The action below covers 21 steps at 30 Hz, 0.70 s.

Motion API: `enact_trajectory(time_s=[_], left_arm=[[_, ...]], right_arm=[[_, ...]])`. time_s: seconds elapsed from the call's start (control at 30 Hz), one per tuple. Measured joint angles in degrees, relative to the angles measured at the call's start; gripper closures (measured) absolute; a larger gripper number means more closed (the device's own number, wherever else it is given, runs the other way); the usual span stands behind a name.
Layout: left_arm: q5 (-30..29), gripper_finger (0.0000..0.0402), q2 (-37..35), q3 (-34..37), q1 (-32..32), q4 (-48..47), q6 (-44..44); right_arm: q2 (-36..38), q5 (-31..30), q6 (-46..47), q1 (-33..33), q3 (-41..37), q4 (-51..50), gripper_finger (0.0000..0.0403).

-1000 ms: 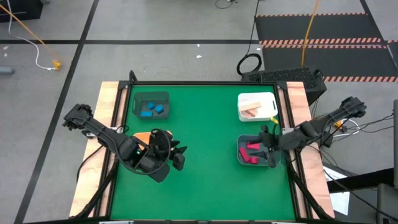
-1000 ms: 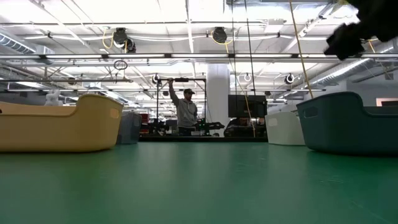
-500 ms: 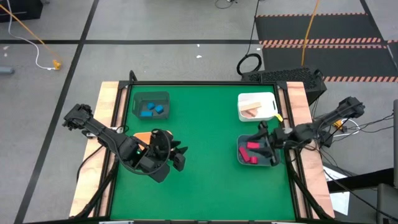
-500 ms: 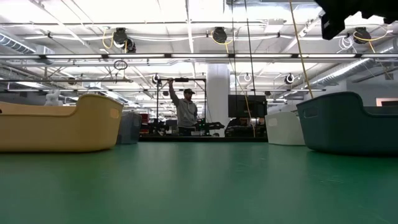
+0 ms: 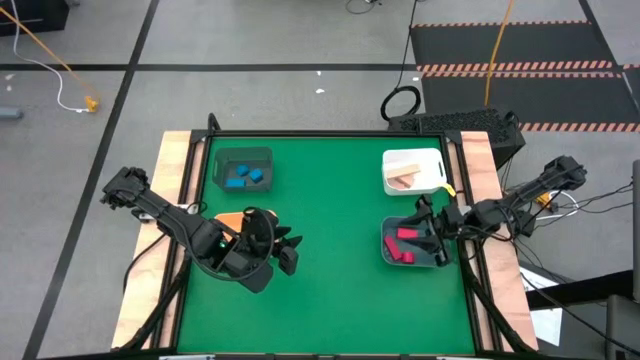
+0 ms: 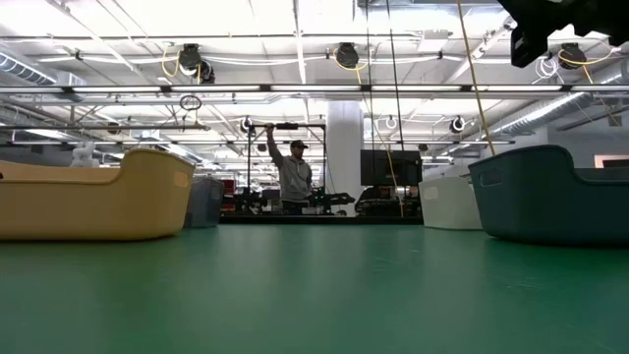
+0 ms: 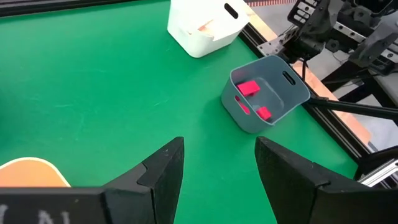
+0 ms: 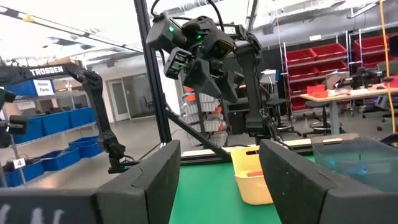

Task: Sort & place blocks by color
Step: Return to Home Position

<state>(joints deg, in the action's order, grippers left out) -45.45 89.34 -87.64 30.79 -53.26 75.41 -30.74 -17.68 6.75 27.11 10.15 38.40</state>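
Note:
All the blocks lie inside bins. Red blocks (image 5: 404, 242) rest on the floor of the grey-blue bin (image 5: 388, 230), also shown in the left wrist view as red blocks (image 7: 250, 88). Blue blocks (image 5: 245, 177) are in the dark green bin (image 5: 225, 160), and tan blocks (image 5: 405, 178) are in the white bin (image 5: 432, 160). My right gripper (image 5: 426, 222) hangs open above the grey-blue bin, fingers level and pointing toward the table's left. My left gripper (image 5: 290, 250) is open above the bare mat, beside the orange bin (image 5: 228, 217).
The orange bin (image 6: 98, 197) is partly hidden under my left arm. The green mat (image 5: 330, 230) lies between the four bins. Wooden rails (image 5: 172, 180) edge the table. A person (image 6: 293, 177) stands far off in the room behind.
My right gripper has risen from inside the grey-blue bin and tipped from pointing down toward level, and is still moving slowly. The left arm has kept still.

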Motion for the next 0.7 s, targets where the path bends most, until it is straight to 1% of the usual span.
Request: enact_trajectory(time_s=[0.2, 0.7], left_arm=[[0.01, 0.0204, 0.0, 0.0, 0.0, 0.56, 0.13], [0.04, 0.0204, 0.0, 0.0, 0.0, 0.92, 0.11]], right_arm=[[0.0, 5.8, 1.72, 0.0, 0.0, -1.46, 0.0193], [-0.02, 5.96, 3.01, 0.0, -0.07, -2.1, 0.0193]])
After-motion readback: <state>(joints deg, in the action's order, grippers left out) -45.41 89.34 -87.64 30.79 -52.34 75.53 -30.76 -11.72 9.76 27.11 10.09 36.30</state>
